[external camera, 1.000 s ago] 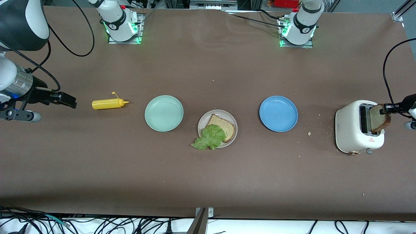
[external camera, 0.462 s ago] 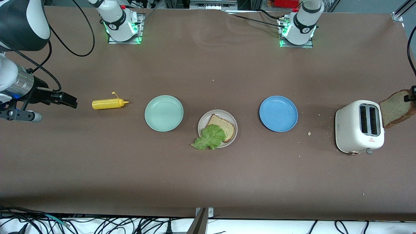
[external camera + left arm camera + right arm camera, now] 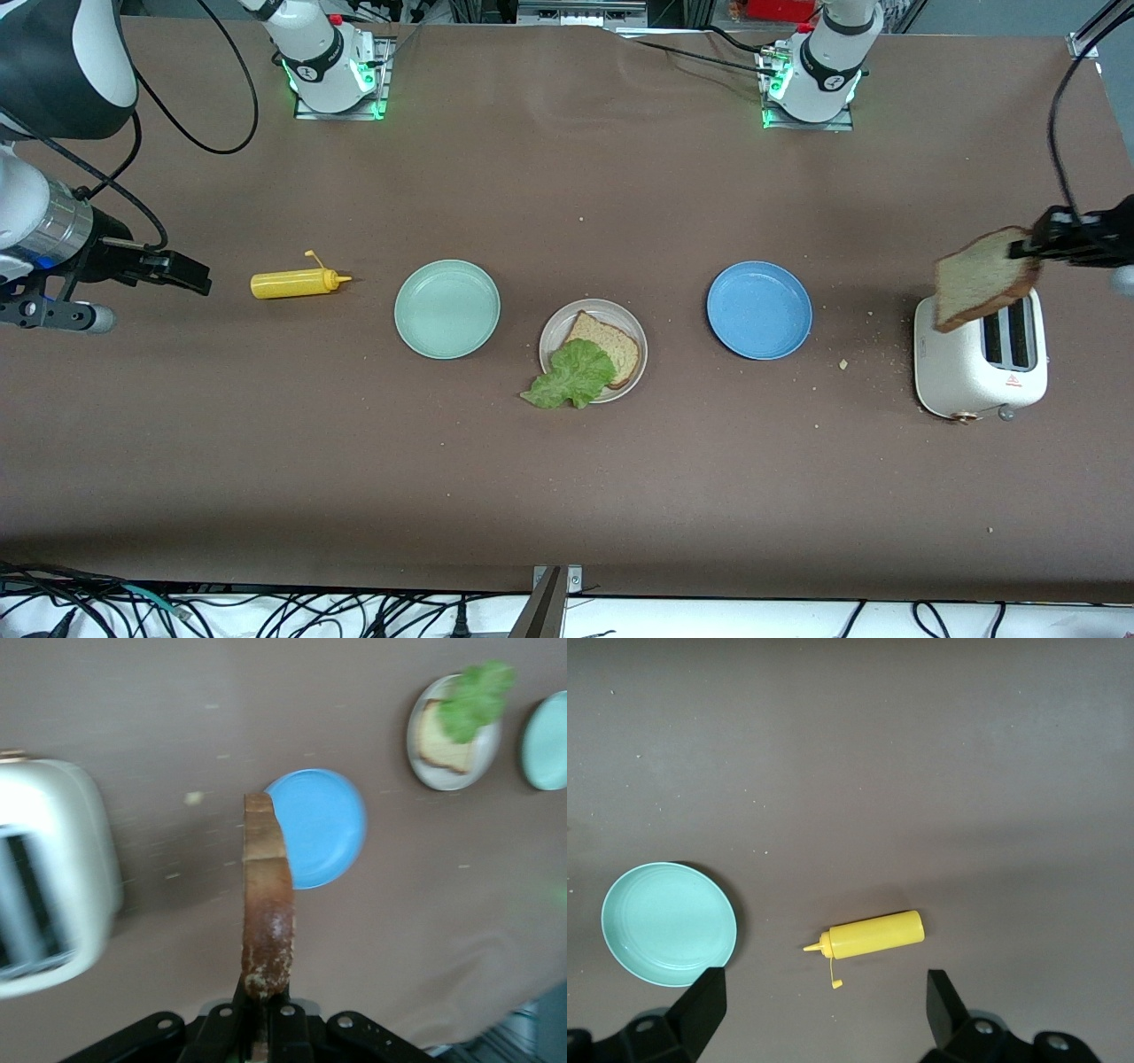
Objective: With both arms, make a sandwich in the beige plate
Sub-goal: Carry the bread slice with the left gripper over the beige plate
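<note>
One tan, brown-crusted bread slice [image 3: 985,276] clamped in left fingers [image 3: 282,1020], right fingers [image 3: 946,1003] apart.

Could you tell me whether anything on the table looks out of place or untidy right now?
A few things. The lettuce leaf hangs over the rim of the beige plate onto the table. The yellow squeeze bottle lies on its side. Crumbs are scattered between the blue plate and the toaster.
</note>
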Robot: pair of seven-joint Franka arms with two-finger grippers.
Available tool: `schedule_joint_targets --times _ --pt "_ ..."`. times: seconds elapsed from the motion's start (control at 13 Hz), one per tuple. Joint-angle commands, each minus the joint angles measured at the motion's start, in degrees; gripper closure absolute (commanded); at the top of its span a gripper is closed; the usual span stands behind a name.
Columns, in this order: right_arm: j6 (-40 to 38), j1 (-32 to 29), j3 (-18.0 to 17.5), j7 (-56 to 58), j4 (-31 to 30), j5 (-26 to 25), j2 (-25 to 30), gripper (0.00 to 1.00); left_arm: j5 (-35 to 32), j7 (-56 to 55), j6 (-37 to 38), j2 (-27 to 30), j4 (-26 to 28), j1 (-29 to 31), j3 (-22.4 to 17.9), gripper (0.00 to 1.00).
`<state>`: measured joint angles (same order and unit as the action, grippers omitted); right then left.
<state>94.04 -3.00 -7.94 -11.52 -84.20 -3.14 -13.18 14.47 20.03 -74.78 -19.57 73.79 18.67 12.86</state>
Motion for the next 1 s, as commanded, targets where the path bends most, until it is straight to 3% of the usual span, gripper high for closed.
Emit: schedule_joint_targets --times 0.0,0.15,0.46,0.92 --pt "0.00 -0.78 -0.76 -0.08 -1.23 -0.29 1.14 0.00 8.70 -4.63 0.52 -5.55 -1.45 -4.07 -0.03 1.00" --pt "0.09 -0.87 -0.67 -0.08 -1.23 -0.20 1.14 0.00 14.68 -7.19 0.69 -9.24 -1.36 -5.75 0.06 1.00" --pt "0.09 -0.78 -0.76 -0.35 -1.23 -0.20 1.05 0.00 20.48 -10.25 0.08 -15.75 -0.75 -13.21 0.14 0.97" --pt "0.18 -0.78 -0.76 -0.26 -1.23 -0.20 0.96 0.00 33.50 -16.87 -15.19 -22.96 1.00 -22.35 0.14 1.00"
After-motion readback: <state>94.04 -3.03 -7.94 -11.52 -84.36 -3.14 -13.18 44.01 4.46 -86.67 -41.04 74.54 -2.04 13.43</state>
